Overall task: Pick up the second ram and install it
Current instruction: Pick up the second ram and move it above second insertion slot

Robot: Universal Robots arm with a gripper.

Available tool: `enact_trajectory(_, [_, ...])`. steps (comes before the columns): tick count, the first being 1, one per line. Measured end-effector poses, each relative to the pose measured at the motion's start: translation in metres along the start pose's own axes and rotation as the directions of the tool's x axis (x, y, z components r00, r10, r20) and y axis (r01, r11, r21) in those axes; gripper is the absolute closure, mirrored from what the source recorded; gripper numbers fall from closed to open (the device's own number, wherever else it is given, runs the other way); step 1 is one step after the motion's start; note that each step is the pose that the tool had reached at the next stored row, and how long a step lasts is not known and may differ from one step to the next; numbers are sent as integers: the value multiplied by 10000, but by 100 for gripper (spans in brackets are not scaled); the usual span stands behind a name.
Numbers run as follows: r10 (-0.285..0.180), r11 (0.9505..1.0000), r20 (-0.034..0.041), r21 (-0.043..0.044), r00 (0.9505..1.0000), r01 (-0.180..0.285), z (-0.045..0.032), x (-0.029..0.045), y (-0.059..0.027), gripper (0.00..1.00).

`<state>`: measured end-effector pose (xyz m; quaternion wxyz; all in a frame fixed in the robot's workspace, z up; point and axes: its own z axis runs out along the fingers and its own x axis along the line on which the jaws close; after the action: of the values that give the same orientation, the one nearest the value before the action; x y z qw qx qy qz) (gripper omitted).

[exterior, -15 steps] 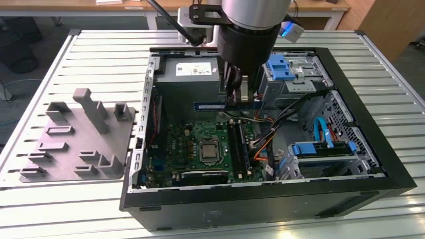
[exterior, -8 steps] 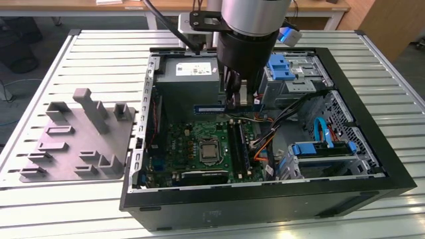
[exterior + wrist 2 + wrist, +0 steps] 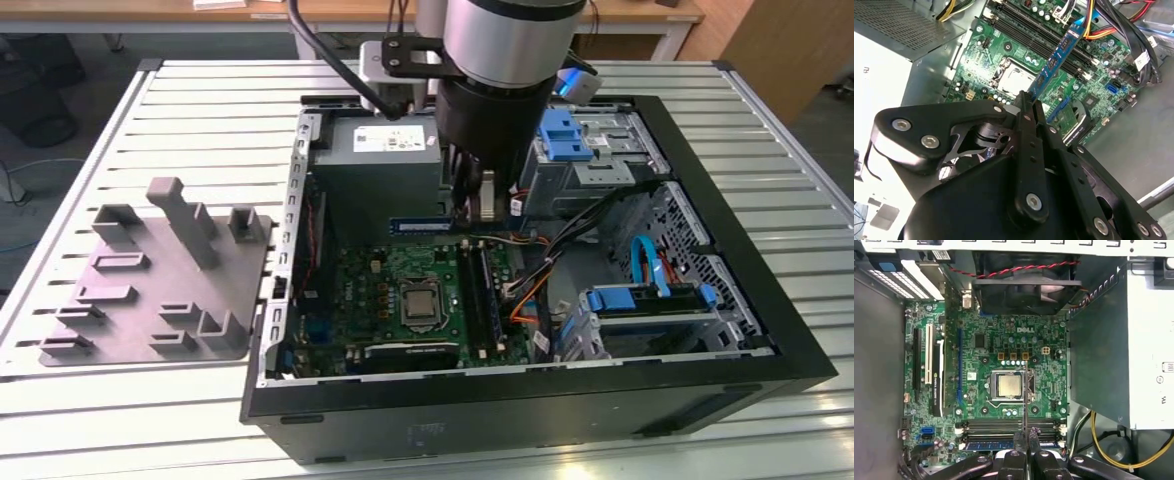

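Two black metal fingers (image 3: 1026, 150) of the hand (image 3: 1030, 102) are pressed together on the second ram (image 3: 1055, 59), a thin, flat, blue memory stick studded with small black chips, gripping it across its flat faces. In the second wrist view the stick juts out from the fingertips and hangs clear above the green motherboard (image 3: 974, 365), apart from it; in the first wrist view we see it edge-on as a fine line lying crosswise to the long black memory slots (image 3: 994, 426). We judge it light and stiff but fragile: the grip belongs on the flat faces near the upper edge, away from the contact edge that must enter a slot, and its smooth faces could let it pivot between the pads under a push. On the board, another blue memory stick (image 3: 996, 445) sits seated in one slot. Beyond lie the square silver processor (image 3: 1007, 385), the round black fan (image 3: 1024, 290) and the grey metal power-supply box (image 3: 1149, 340). Farther out, the black computer case (image 3: 534, 410) stands on the slatted metal bench (image 3: 120, 420) beside a grey plastic holder plate (image 3: 160, 290).
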<state>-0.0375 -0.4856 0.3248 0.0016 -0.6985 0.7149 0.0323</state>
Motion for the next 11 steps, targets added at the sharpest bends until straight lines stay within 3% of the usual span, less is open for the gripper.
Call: enact_trajectory(11, [0,10000,1,0,10000,0,130,6,-6,86])
